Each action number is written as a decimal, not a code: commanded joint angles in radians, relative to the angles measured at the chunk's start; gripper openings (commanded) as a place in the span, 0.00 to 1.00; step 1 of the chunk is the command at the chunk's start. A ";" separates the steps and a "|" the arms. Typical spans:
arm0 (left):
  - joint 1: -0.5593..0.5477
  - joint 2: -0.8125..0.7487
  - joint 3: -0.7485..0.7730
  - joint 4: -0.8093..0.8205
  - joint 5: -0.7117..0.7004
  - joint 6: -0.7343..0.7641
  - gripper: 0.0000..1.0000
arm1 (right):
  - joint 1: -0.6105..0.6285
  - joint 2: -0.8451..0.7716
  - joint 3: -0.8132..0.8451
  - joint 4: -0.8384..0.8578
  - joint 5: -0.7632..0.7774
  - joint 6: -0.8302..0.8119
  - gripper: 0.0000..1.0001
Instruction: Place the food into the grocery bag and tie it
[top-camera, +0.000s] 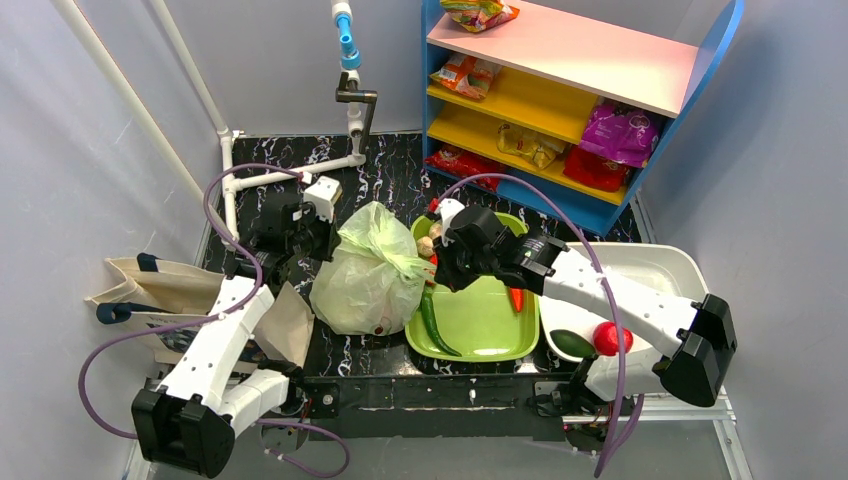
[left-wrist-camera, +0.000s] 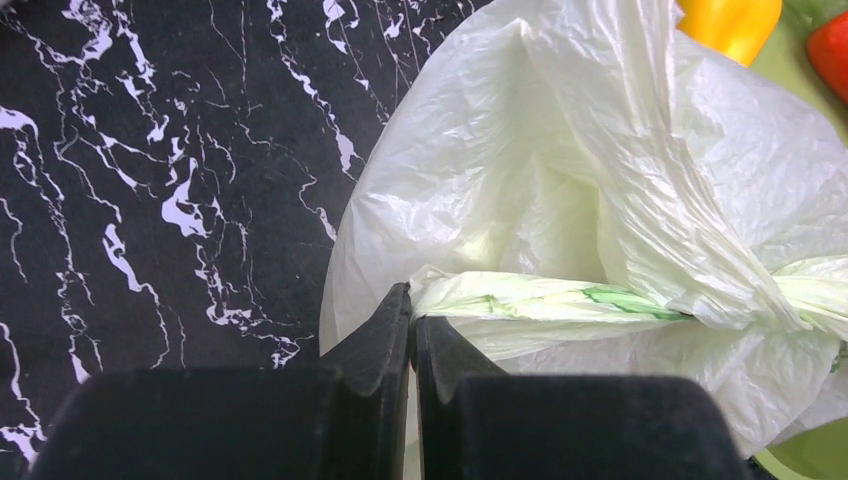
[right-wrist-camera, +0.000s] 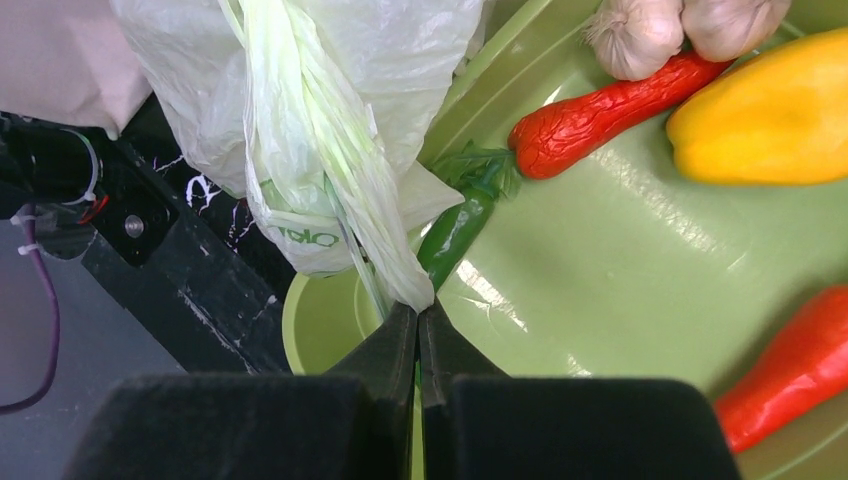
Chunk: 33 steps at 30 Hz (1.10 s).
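Bag: grocery bag (top-camera: 368, 275) sits bulging on the marbled table (top-camera: 390, 170), midway between the arms, its right flank over the left rim of the green tray (top-camera: 480, 320).
Handles: both are twisted into cords; left handle (left-wrist-camera: 540, 300) runs sideways from the crossing, right handle (right-wrist-camera: 340, 190) runs from the bag's top to the jaws.
Left side: left gripper (left-wrist-camera: 411, 310) is clenched on the left handle's end, at the bag's far-left shoulder.
Right side: right gripper (right-wrist-camera: 417, 320) is clamped on the right handle's tip, above the tray.
Axis: cords lie roughly in line across the crown, gripper to gripper.
Judgement: tightening likely calls for pulling apart along that line.
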 joint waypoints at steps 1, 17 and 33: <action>0.118 -0.014 -0.022 0.118 -0.367 0.023 0.00 | -0.018 -0.034 -0.087 -0.420 -0.017 -0.051 0.01; 0.125 -0.149 0.104 -0.040 -0.070 0.141 0.65 | -0.025 0.057 0.157 -0.450 -0.085 -0.164 0.01; 0.075 -0.086 0.375 -0.488 0.457 0.541 0.55 | -0.025 0.090 0.228 -0.495 -0.107 -0.204 0.01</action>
